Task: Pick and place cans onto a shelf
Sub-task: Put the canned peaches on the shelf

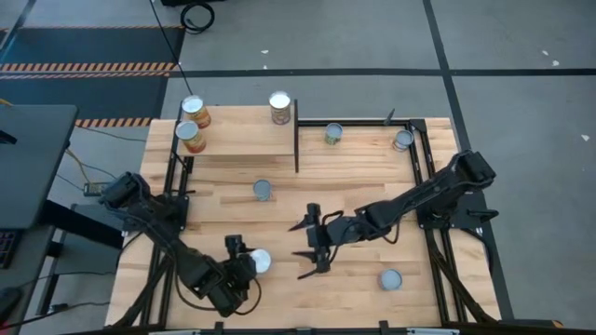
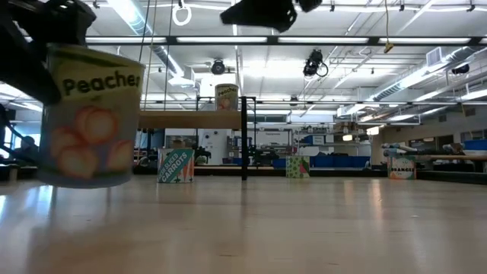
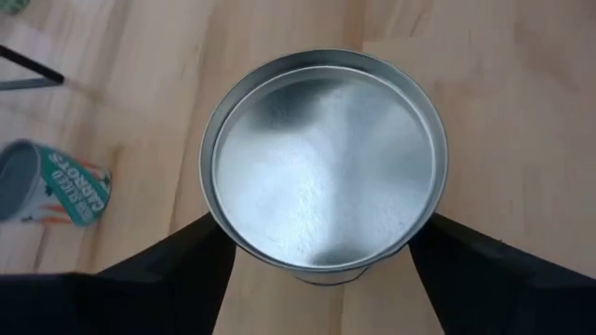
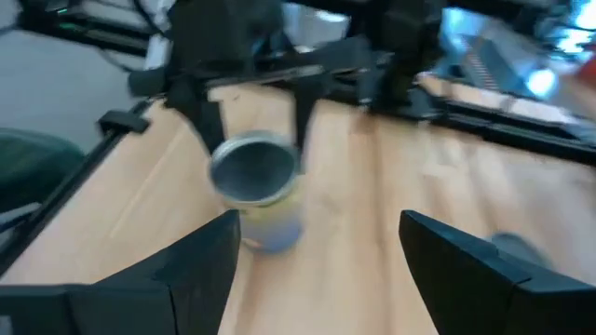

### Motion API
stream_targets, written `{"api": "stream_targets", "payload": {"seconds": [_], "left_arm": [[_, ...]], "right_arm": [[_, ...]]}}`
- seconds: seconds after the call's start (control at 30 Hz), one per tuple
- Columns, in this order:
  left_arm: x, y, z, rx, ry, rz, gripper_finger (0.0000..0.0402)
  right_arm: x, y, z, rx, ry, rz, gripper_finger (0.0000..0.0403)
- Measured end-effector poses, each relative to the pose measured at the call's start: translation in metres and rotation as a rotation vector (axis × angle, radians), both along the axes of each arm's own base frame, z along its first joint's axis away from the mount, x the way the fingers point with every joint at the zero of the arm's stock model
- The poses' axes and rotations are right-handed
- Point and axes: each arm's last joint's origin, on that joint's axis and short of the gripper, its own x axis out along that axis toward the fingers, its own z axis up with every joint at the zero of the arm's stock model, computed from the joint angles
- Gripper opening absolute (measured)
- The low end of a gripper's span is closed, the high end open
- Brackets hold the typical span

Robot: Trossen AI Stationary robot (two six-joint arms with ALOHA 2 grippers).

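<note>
left gripper (image 1: 250,262): pinched on the peaches can (image 1: 260,261), lifted just off the worktop (image 1: 372,279), front-left
handling: stiff tin, probably a bit heavy, slick sides; best squeezed mid-body
right gripper (image 1: 307,247): spread wide, nothing held, just beside it
shelf (image 1: 242,140): three cans already seated
hidden: the held can's underside is hard to make out

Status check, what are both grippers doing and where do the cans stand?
Left gripper shut on peach can, near table front. Right gripper open, empty, mid-table. Three cans on shelf, four loose on table. Nothing blocking.
</note>
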Motion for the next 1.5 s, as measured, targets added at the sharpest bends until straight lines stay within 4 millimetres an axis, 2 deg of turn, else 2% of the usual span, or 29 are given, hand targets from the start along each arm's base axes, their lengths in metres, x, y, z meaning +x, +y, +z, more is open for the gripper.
{"api": "stream_targets", "payload": {"seconds": [0.13, 0.27, 0.37, 0.57, 0.83, 1.0, 1.27, 1.43, 1.5], "left_arm": [[0.007, -0.001, 0.001, -0.02, -0.042, -0.003, 0.0303], [0.023, -0.006, -0.014, -0.041, -0.088, 0.005, 0.0302], [0.038, -0.01, -0.027, -0.033, -0.124, -0.019, 0.0302], [0.053, 0.0, -0.028, -0.052, -0.148, -0.002, 0.0302], [0.066, 0.009, -0.025, -0.082, -0.191, 0.023, 0.0302], [0.07, 0.01, -0.025, -0.104, -0.218, 0.035, 0.0302], [0.069, 0.007, -0.023, -0.107, -0.226, 0.027, 0.0303], [0.068, 0.006, -0.022, -0.125, -0.198, -0.012, 0.0311], [0.065, 0.008, -0.016, -0.13, -0.189, -0.019, 0.0312]], "right_arm": [[0.013, 0.002, -0.027, 0.004, 0.047, 0.037, 0.0323], [0.028, 0.006, -0.053, -0.011, 0.131, 0.068, 0.0345], [0.037, 0.015, -0.052, -0.071, 0.2, 0.103, 0.0365], [0.044, 0.023, -0.051, -0.014, 0.324, 0.199, 0.0398], [0.046, 0.02, -0.049, -0.02, 0.304, 0.171, 0.0394], [0.049, 0.02, -0.055, -0.03, 0.306, 0.12, 0.0389], [0.049, 0.02, -0.063, -0.018, 0.338, 0.091, 0.0338], [0.047, 0.02, -0.059, -0.001, 0.342, 0.114, 0.0321], [0.045, 0.019, -0.054, 0.007, 0.344, 0.12, 0.032]]}}
